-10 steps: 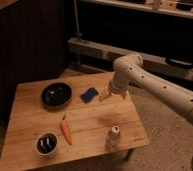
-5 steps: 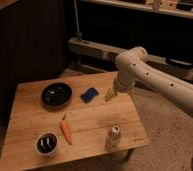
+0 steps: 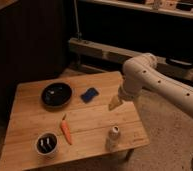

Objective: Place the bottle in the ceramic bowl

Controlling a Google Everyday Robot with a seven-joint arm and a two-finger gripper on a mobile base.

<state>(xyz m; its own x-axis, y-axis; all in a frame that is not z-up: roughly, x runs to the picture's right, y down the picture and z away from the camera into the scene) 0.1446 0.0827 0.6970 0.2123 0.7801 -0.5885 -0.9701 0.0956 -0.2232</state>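
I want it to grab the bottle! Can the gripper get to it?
Probably yes. The gripper hangs over the table, close to the bottle, which stands alone near the edge with nothing between them.

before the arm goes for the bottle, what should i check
1. Bottle stands upright near the front edge of the table: ok.
2. Pincer hangs over the table behind the bottle, apart from it: ok.
3. Carrot and cup lie left of the bottle, clear of it: ok.
4. Ceramic bowl sits upright at far left: ok.
5. Bowl's inside free of things: cannot tell.
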